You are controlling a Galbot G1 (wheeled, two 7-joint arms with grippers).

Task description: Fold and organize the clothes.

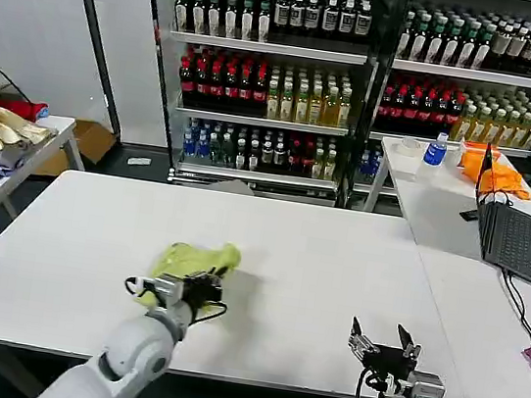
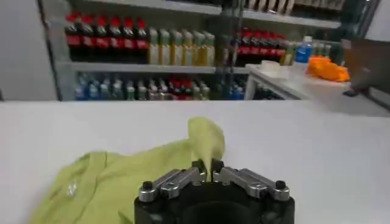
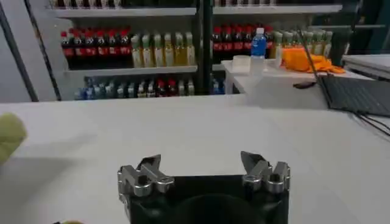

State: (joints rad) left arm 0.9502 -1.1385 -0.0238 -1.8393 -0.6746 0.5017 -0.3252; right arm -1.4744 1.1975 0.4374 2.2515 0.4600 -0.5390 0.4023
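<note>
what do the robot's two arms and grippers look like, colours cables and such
Both arms have smooth light grey shells ending in black wrist blocks. The left gripper and the right gripper have silver metal finger links with black bolts and dark tips. Thin black cables loop beside each wrist.

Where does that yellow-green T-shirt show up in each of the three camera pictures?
Head view: the T-shirt lies bunched left of centre on the white table, at the left gripper.
Left wrist view: low in the picture, just beyond the gripper.
Right wrist view: a sliver at the left edge.
Shared landmark: the blue-capped bottle.
</note>
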